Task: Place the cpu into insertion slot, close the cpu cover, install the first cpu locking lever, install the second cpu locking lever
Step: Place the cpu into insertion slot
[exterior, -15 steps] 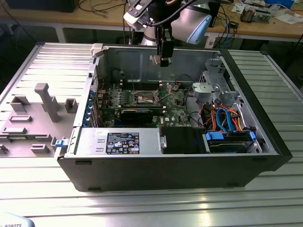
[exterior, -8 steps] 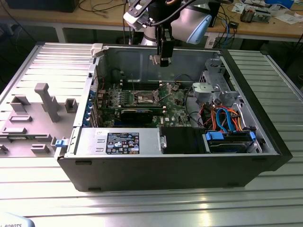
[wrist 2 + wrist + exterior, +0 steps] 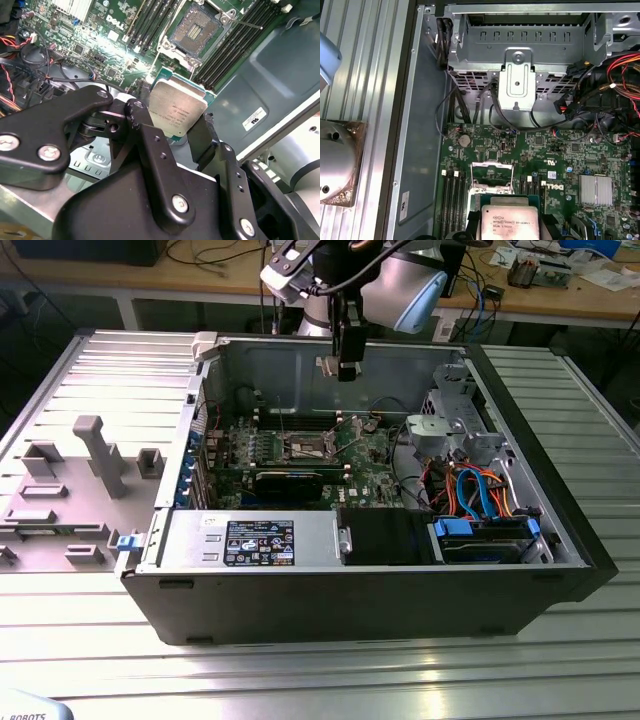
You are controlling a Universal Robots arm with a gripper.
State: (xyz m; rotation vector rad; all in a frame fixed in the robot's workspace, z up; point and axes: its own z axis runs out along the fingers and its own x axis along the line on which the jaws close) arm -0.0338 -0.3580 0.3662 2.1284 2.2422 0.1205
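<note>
Pincer (image 3: 172,120) pinched the cpu (image 3: 177,107) by its edges, aloft. In the exterior view the insertion slot (image 3: 305,450) lay unfilled at seven o'clock of the pincer, well apart. Placement step in hand; seating judged to need square alignment

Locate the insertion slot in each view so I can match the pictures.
Exterior view: the insertion slot sits in the middle of the green motherboard, under the raised gripper.
Second wrist view: the slot lies just beyond the cpu that the gripper holds, between black memory slots.
First wrist view: the slot lies just beyond the cpu.
Shared landmark: the green motherboard around it.
</note>
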